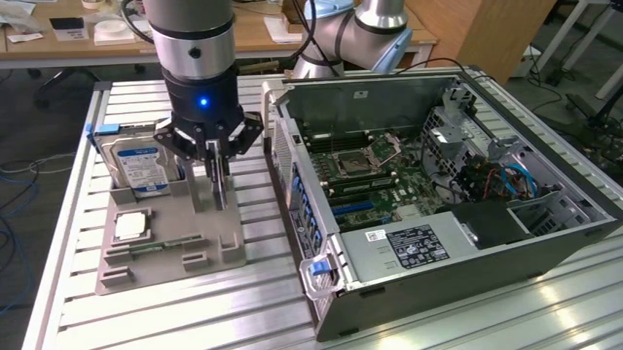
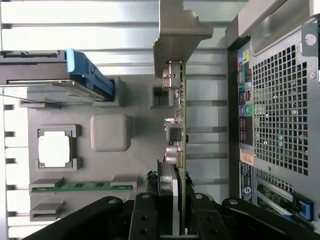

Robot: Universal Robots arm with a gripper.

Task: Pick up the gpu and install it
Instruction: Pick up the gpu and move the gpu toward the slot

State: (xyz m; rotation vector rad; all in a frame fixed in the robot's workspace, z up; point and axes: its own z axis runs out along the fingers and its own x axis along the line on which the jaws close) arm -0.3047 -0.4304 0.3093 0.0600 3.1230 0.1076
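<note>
My claw (image 1: 219, 179) hangs a little left of centre in the exterior view, under the black and silver robot arm (image 1: 195, 44) with its blue light. Its jaws are drawn in partway and closed on the gpu (image 1: 223, 195), a thin, flat, dark circuit card standing on edge. In the wrist view the black fingers (image 2: 145, 215) sit tight on either side of the gpu (image 2: 182, 115), near the end away from its bent silver metal bracket (image 2: 180, 35). The card's lower edge hangs above the flat grey plastic holder tray (image 1: 165, 240), clear of its slot.

On that tray, toward the exterior view's left, a boxy hard drive (image 1: 141, 164) with a blue and white label stands upright. Nearer the frame's bottom left lie a square silver processor chip (image 1: 131, 224) in its pocket and a narrow green memory stick (image 1: 156, 246).

The tray rests on a slatted aluminium table (image 1: 146, 321). Just beside it, filling the right half of the frame, the open dark grey computer case (image 1: 438, 211) lies on its side with its green motherboard facing up.
</note>
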